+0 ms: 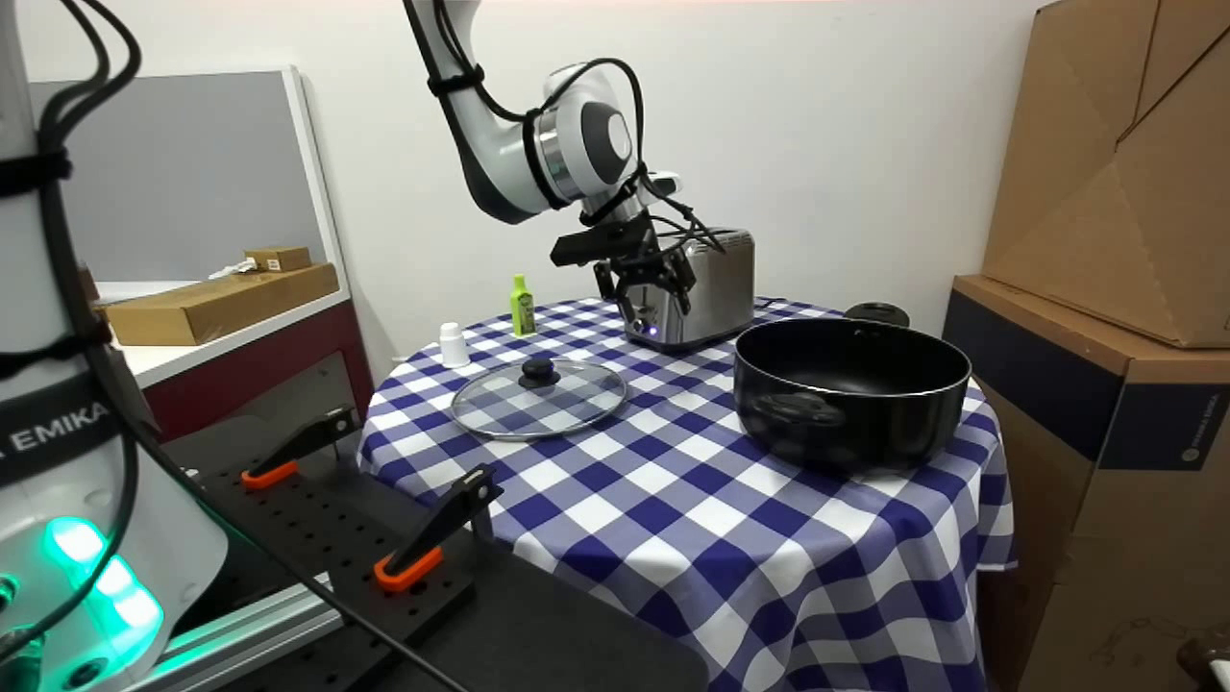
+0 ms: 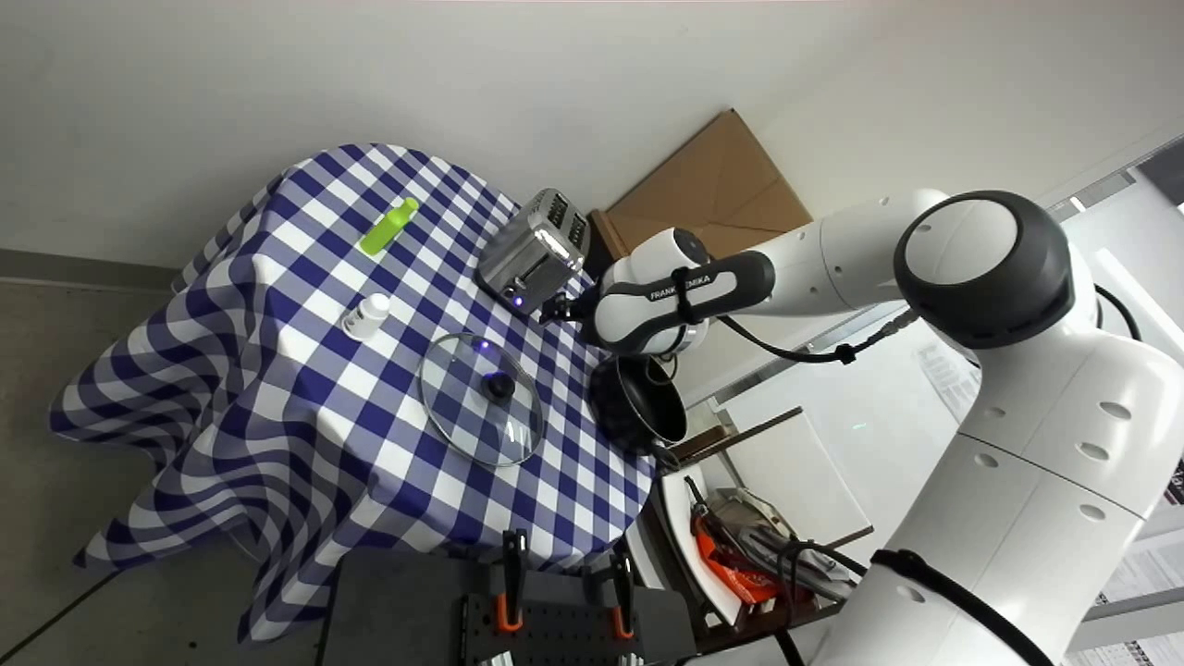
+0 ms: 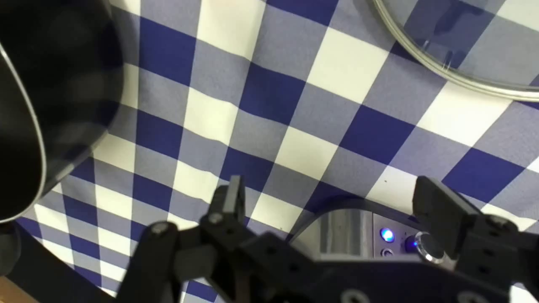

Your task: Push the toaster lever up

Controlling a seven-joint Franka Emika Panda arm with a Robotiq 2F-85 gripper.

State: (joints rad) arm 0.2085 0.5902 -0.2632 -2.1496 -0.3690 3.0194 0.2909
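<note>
The silver toaster stands upright on the checkered table near the wall. It also shows in an exterior view, and its lower front with a blue-lit button and a knob shows in the wrist view. My gripper is open and empty, in front of the toaster's control face; it also appears beside the toaster's front corner in an exterior view. In the wrist view the gripper's fingers are wide apart, and the right finger partly overlaps the knob. The lever cannot be made out clearly; the gripper body hides the upper front.
A black pot stands near the toaster, and its side fills the left of the wrist view. A glass lid lies on the table. A green bottle and a white bottle stand farther off. Cardboard boxes stand beside the table.
</note>
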